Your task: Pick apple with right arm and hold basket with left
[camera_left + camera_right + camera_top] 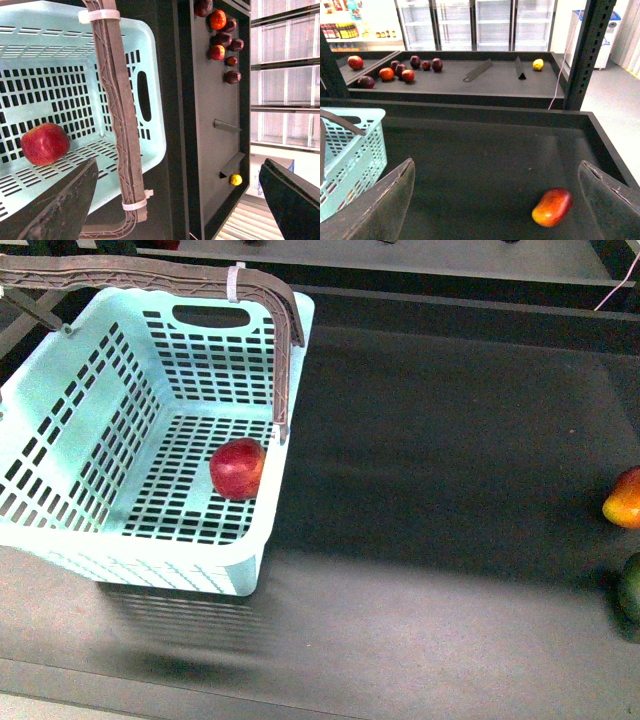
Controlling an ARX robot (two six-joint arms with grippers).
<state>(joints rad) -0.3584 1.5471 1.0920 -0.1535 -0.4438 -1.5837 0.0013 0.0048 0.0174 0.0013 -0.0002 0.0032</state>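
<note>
Apple (237, 468) lies on the slotted floor of the basket (60, 530), close to the wall nearest the middle of the surface (430, 480), red skin glossy. Basket sits at the front-left part of the dark surface; brown latticed handle (150, 278) swung up over the far rim, white tie visible on it. In the left wrist view the left end effector (175, 200) has both fingers spread wide, nothing between them; it hangs above the basket's edge, with the handle and apple (45, 143) in sight below. Right end effector (495, 200) likewise released, fingers wide apart, empty, over bare surface well apart from the basket.

Orange-red fruit (624, 498) rests at the right edge of the surface, a dark green fruit (630, 587) just nearer than it. Farther back, beyond the surface's raised rim, a second shelf (495, 85) carries a cluster of dark red fruits (395, 70) and one yellow fruit (538, 64). Glass-door fridges (475, 22) stand behind.
</note>
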